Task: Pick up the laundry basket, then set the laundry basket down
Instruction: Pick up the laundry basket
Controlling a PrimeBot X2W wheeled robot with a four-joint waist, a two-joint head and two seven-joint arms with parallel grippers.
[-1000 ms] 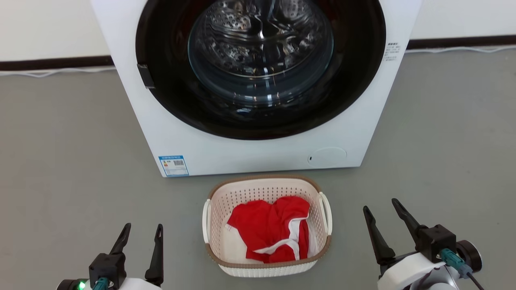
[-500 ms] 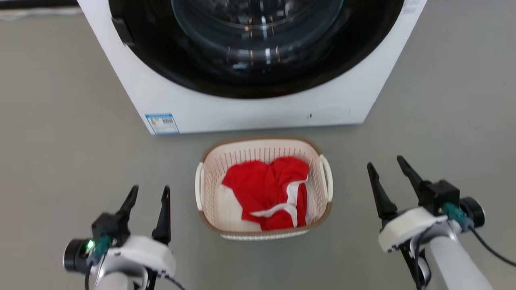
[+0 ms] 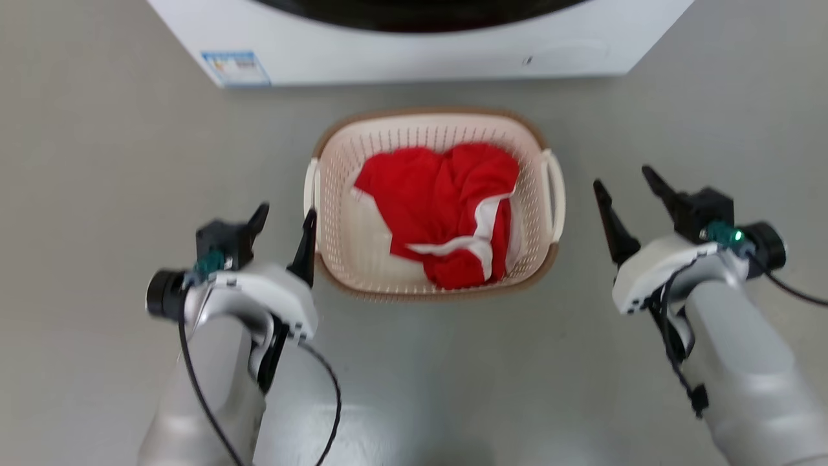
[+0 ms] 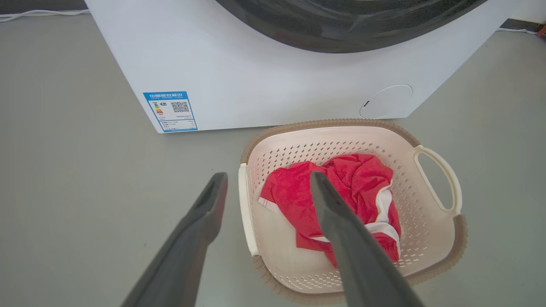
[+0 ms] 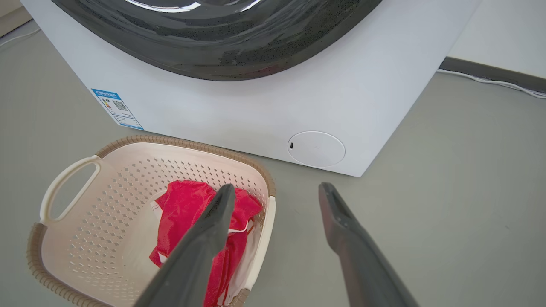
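Both our grippers empty, fingers (image 3: 614,226) spread: left gripper (image 3: 286,210) just beside laundry basket (image 3: 427,118) (red cloth (image 3: 440,200) inside), right gripper (image 3: 622,177) near its other handle (image 3: 556,194); basket rests on floor (image 3: 97,194).

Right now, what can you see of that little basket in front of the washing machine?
The laundry basket is cream perforated plastic, rounded-rectangular, with a brown woven-look rim and a white loop handle on each side. It sits upright on the grey floor before the washing machine, holding a crumpled red-and-white cloth. The left gripper, open, is still short of its left handle and above it.
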